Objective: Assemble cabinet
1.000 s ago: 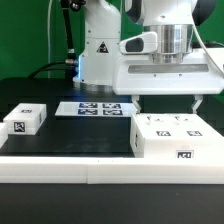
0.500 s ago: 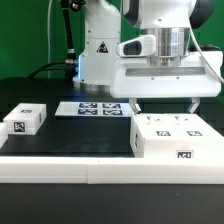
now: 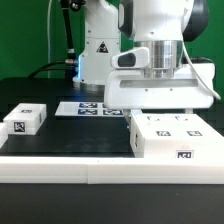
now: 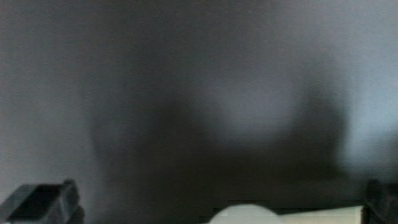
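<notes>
Marker board (image 3: pixel 88 107) – small tagged block (image 3: pixel 24 120)

- Bench (image 3: pixel 85 135): black top.
- Rail (image 3: pixel 60 166): white, along the front edge.
- Cabinet (image 3: pixel 172 138): large white box, tags on top and front, at the front corner on the exterior view's right, just behind the rail.
- Gripper (image 3: pixel 165 109): behind the cabinet, fingers spread wide, tips down near the bench top; contact not discernible.
- Block (image 3: pixel 24 120): small, white, tagged, near the front corner on the exterior view's left, well apart from the cabinet.
- Marker board (image 3: pixel 90 108): flat, toward the back edge.
- Arm base (image 3: pixel 98 52): behind the marker board.
</notes>
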`<state>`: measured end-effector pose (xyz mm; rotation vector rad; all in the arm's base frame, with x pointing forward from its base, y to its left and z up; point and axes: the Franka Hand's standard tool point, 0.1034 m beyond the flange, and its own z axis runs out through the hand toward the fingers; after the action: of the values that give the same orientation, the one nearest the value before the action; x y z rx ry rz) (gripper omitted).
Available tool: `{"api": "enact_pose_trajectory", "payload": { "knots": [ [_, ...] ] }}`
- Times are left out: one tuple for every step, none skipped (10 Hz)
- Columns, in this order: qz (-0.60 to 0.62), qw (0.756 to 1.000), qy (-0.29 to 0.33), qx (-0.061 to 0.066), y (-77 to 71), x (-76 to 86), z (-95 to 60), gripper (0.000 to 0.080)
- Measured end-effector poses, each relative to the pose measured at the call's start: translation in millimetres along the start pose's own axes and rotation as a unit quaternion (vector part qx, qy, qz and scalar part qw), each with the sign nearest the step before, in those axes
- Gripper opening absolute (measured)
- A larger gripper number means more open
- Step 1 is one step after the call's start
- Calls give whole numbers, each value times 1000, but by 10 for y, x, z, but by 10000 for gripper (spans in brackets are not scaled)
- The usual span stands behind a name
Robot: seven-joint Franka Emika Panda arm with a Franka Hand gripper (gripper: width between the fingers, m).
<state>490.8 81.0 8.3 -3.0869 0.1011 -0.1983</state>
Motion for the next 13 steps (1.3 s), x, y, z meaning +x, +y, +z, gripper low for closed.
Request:
{"api": "enact_pose_trajectory", "payload": {
  "knots": [
    [0,1000,1,0,4,-6,18,797],
    [0,1000,3,0,-1,-2,23,797],
    [-1,1000,8,2,-24,7,25,797],
    [-4,1000,8,2,-54,-1,31,797],
    [-5,1000,8,2,-57,-3,33,797],
    [-8,1000,8,2,-48,-1,33,751],
    [-11,1000,8,2,-46,0,33,751],
    [-13,1000,8,2,-46,0,33,573],
    [-17,1000,8,2,-43,1,33,573],
    [-20,1000,8,2,-41,2,33,391],
    [-20,1000,8,2,-44,1,33,256],
    [-21,1000,7,2,-45,-5,35,256],
    [-21,1000,7,2,-45,-5,36,119]
  ]
}}
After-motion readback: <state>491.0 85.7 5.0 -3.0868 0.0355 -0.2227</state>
